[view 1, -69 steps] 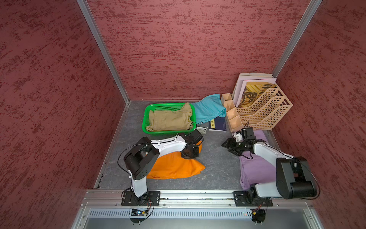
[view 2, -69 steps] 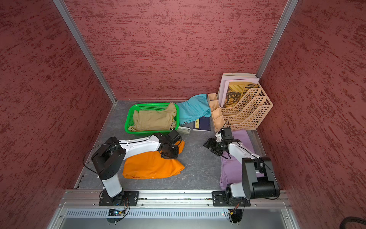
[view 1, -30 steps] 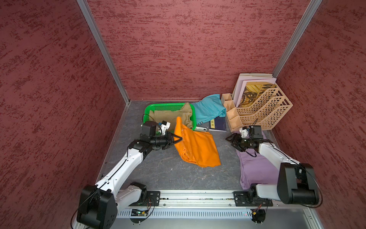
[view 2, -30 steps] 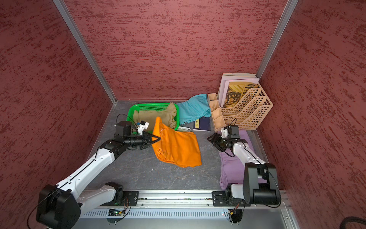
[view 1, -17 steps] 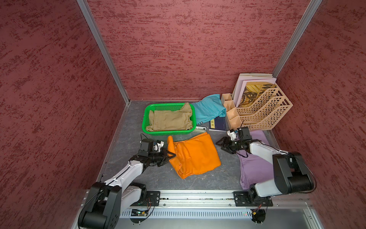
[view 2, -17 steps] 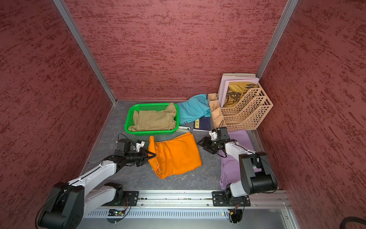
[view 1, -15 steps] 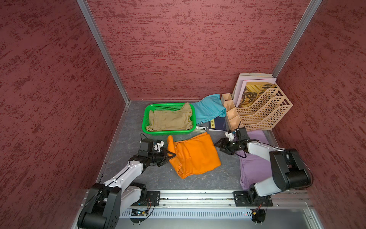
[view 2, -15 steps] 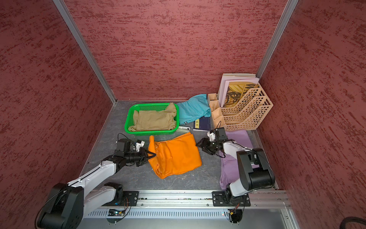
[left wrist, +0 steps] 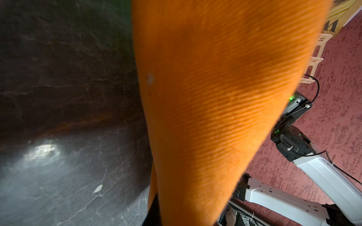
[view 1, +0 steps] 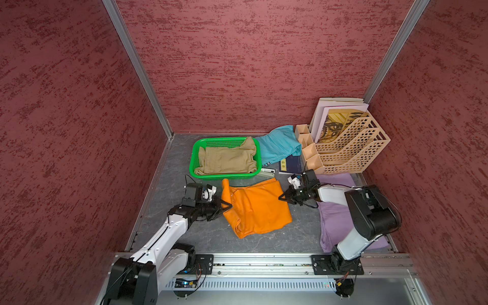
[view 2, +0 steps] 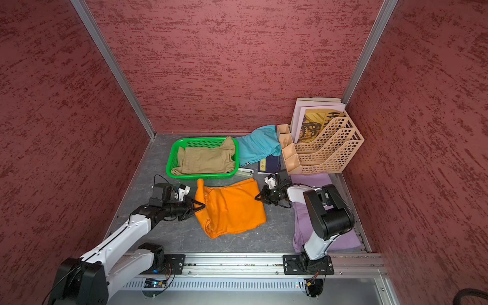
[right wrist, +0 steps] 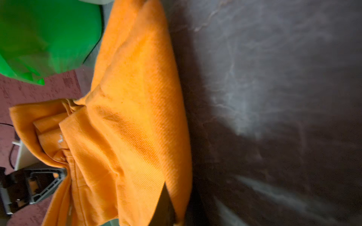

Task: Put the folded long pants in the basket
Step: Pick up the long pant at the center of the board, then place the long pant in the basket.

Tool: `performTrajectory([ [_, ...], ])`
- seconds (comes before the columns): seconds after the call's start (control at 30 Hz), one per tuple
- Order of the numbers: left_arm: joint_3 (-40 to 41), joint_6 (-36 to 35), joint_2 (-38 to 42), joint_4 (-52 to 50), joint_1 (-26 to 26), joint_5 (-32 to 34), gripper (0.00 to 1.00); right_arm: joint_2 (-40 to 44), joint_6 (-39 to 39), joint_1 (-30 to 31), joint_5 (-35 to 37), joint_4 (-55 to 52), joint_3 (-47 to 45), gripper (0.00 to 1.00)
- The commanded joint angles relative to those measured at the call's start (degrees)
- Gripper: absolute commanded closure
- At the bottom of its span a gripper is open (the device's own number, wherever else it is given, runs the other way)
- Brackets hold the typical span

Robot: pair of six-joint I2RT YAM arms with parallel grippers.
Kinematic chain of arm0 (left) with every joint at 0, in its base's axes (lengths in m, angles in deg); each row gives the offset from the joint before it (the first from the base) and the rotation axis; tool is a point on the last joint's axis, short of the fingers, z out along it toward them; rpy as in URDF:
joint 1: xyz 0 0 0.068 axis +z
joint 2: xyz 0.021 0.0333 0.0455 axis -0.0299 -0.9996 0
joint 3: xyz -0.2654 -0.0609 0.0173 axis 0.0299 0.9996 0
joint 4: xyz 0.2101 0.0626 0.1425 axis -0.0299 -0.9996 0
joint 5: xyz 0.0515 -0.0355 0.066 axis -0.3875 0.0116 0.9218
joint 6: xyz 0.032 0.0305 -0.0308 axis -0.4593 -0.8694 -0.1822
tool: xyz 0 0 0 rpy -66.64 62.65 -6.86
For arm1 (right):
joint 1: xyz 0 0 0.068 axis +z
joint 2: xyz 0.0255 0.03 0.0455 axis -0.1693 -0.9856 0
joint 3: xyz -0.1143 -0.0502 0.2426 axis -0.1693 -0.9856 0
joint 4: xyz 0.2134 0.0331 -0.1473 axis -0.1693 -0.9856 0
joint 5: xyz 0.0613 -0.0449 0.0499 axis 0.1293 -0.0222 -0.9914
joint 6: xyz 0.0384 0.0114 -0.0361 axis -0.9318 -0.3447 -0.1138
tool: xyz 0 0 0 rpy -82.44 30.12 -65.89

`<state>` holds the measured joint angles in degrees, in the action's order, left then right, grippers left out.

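Both top views: khaki pants [view 1: 227, 159] lie in basket [view 1: 194, 158]; left gripper [view 1: 227, 204] and, seemingly, right gripper [view 1: 281, 197] pinch orange pants [view 1: 256, 208]; teal pants [view 1: 277, 145], lilac pants [view 1: 335, 224] lie outside.

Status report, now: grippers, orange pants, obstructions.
Left gripper and right gripper shut on opposite edges of orange pants. Pants on table beside basket. Khaki pants already inside; nothing between.

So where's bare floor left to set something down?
Bare floor: left of the basket toward the wall, and the strip between the orange pants and the front rail. Crowded: back right, with teal pants, book, file rack, purple pants.
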<state>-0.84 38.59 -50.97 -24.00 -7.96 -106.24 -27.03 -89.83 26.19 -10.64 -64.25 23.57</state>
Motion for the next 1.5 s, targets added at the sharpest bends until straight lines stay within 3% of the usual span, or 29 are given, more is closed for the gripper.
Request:
performTrajectory([
  [0.0,-4.6,-1.1,3.2,-4.9,0.9,-1.0,1.00,7.9,0.4,0.0,2.0,-5.2,1.8,1.00],
  [0.17,-13.7,-3.6,7.3,-13.9,1.7,-0.6,1.00,17.5,0.6,0.4,4.5,-19.8,11.0,1.00],
  [0.3,-22.6,-6.7,4.3,-18.1,4.7,-0.9,1.00,18.8,-0.1,0.5,5.4,-24.8,19.1,1.00],
  [0.43,-33.3,-9.6,-6.2,-18.7,11.1,-6.0,1.00,12.6,-2.4,1.0,5.3,-24.8,29.0,1.00],
  [0.67,-50.3,-14.2,-26.7,-21.3,18.5,-7.0,1.00,-4.2,-8.6,3.6,8.5,-20.0,46.2,1.00],
  [0.73,-52.5,-12.9,-31.4,-18.7,20.5,-10.1,1.00,-9.4,-9.6,4.9,10.1,-20.0,52.1,1.00],
  [0.93,-58.2,-13.8,-43.0,-15.6,24.1,-11.5,1.00,-23.1,-10.8,7.9,12.6,-20.3,66.5,1.00],
  [1.03,-62.4,-15.9,-49.0,-17.8,25.3,-11.4,1.00,-28.9,-10.8,8.9,10.2,-22.1,73.5,1.00],
  [1.3,-70.8,-18.6,-59.8,-20.7,27.4,-11.3,1.00,-35.2,-10.5,9.8,13.7,-23.4,79.6,1.00],
  [1.47,-70.3,-18.5,-61.1,-17.8,27.1,-10.2,1.00,-38.4,-8.5,9.8,15.3,-26.7,83.1,1.00],
])
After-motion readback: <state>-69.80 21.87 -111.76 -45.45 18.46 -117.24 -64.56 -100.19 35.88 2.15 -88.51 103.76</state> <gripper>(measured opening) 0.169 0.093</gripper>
